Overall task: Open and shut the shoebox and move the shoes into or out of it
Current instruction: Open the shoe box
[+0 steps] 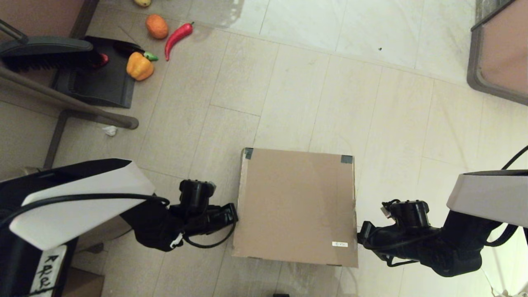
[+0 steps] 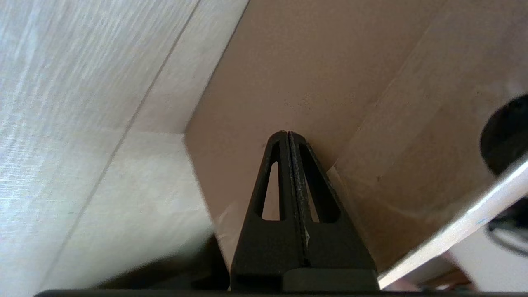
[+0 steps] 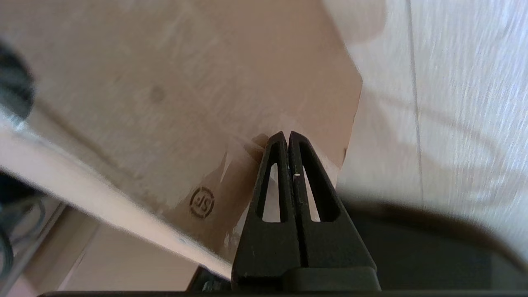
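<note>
I see the large flat plain brown cardboard shoebox lying on the pale tiled floor, directly in front of me and between my two arms. Its lid is down and flat. There is a piece of dark tape on each of the two far corners of the lid, and a small white sticker is near the near right corner. The cardboard surface is smooth and without print on top; in the right wrist view I see a small round stamp on the side wall.

My left pincer is at the left side of the box, with its fingers pressed together and the tips at the cardboard wall; it grips nothing. My right pincer is at the right side, near the near corner, also with the fingers fully together and holding nothing. I cannot tell if the tips really touch the box.

Far to the left on the floor are a black dustpan, a yellow bell pepper, an orange fruit and a red chili pepper.
</note>
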Robot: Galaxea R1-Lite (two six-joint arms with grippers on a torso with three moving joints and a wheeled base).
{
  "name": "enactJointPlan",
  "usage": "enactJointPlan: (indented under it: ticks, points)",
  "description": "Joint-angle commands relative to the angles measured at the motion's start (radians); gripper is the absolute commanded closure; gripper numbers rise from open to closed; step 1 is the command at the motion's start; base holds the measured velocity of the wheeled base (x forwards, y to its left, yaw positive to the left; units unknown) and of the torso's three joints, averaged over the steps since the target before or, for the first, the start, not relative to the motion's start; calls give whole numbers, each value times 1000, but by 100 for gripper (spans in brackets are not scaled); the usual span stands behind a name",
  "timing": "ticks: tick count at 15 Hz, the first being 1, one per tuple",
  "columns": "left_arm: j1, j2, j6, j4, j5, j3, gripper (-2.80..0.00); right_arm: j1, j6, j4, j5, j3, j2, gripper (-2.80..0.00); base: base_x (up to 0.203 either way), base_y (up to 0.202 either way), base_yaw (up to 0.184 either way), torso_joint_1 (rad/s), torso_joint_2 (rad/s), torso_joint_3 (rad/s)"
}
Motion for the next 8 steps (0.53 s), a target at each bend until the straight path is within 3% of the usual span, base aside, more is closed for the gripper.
enactJointPlan:
  ticks: [1, 3, 8]
  points:
    - [-8, -41, -15, -3, -5, 6, 0, -2, 4, -6, 19, 28, -37, 0, 0, 0, 0, 0, 0, 0]
    - [-10, -92, -57, 2, -5, 44, 0, -2, 4, -7, 32, 62, -81, 0, 0, 0, 0, 0, 0, 0]
    - [-17, -185, -92, 1, -5, 147, 0, -2, 4, -7, 66, 126, -152, 0, 0, 0, 0, 0, 0, 0]
